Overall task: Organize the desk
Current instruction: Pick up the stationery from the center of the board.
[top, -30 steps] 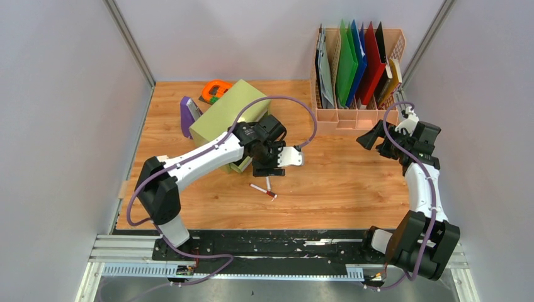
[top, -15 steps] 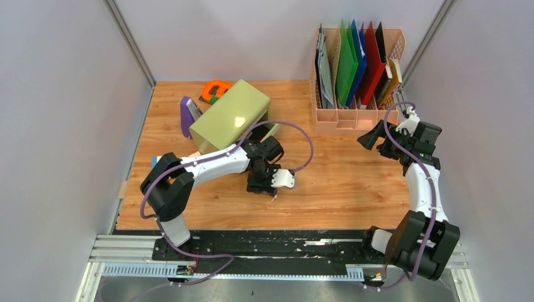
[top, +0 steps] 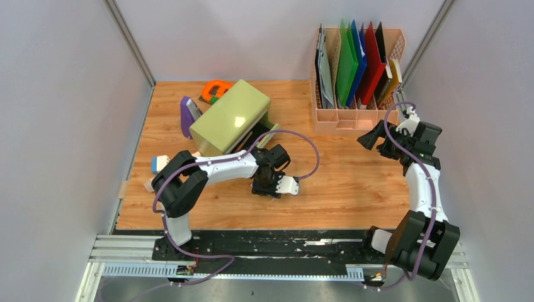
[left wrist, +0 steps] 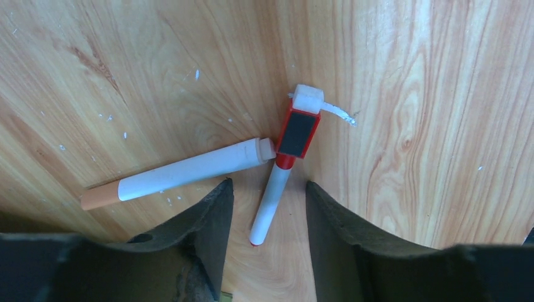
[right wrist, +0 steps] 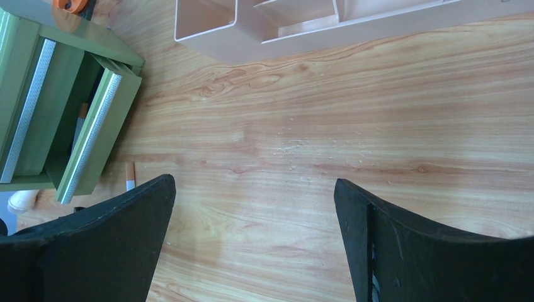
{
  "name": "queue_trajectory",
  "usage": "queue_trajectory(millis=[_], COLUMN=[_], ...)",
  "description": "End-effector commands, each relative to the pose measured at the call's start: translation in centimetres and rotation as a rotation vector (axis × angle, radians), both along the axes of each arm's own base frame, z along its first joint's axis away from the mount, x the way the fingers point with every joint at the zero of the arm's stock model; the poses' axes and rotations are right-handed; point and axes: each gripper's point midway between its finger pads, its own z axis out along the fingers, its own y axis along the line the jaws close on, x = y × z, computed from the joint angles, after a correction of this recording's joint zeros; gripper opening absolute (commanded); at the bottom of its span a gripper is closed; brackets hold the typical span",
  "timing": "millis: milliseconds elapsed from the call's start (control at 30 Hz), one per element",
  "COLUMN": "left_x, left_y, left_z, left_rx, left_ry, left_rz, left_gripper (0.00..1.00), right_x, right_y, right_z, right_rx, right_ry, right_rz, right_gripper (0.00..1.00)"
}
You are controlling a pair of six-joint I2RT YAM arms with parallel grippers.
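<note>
The worktop point(top: 352, 189) spans the frame, mostly untidied. At its centre a white pen point(left wrist: 189, 171) and red-capped pen point(left wrist: 284, 163) lie loose; left gripper point(left wrist: 267, 192), half-spread, straddles the latter without touching. Right gripper point(right wrist: 255, 185) gapes wide at 3 o'clock. Stowing seemingly remains.

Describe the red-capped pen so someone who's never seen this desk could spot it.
On the wooden desk, look under the left gripper, near the green drawer chest. Two white pens lie in a V. The red-capped pen lies between the fingers; the other pen has an orange end.
</note>
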Motion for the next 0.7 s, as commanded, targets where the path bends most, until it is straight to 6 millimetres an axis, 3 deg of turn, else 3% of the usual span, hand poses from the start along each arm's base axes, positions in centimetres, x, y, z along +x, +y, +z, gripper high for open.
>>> queue_trajectory(millis=[0,233,367,500,667], left_x=[-0.4,-1.6,-2.5,-4.1,-6.6], left_y=[-0.1,1.3,1.2,-0.1,-1.7], left_z=[-1.1,-2.1,-1.4,1.3,5.2], left_rx=[0.012,0.072,0.062,0.014,-0.048], left_ry=[0.003,0.057,0.069,0.086,0.172], left_rz=[-0.032,-0.024,-0.013,-0.023,-0.053], left_gripper=[0.49,0.24,0.11,0.00,0.00], right_x=[0.1,0.1,0.1,0.2,0.2], right_y=[0.1,0.1,0.1,0.0,0.0], right_z=[0.3,0.2,0.2,0.0,0.1], right_rx=[0.010,0.011,0.010,0.011,0.006], right_ry=[-0.022,-0.021,-0.020,-0.017,-0.018], right_rz=[0.014,0.013,0.013,0.012,0.010], right_gripper=[1.00,1.00,1.00,1.00,1.00])
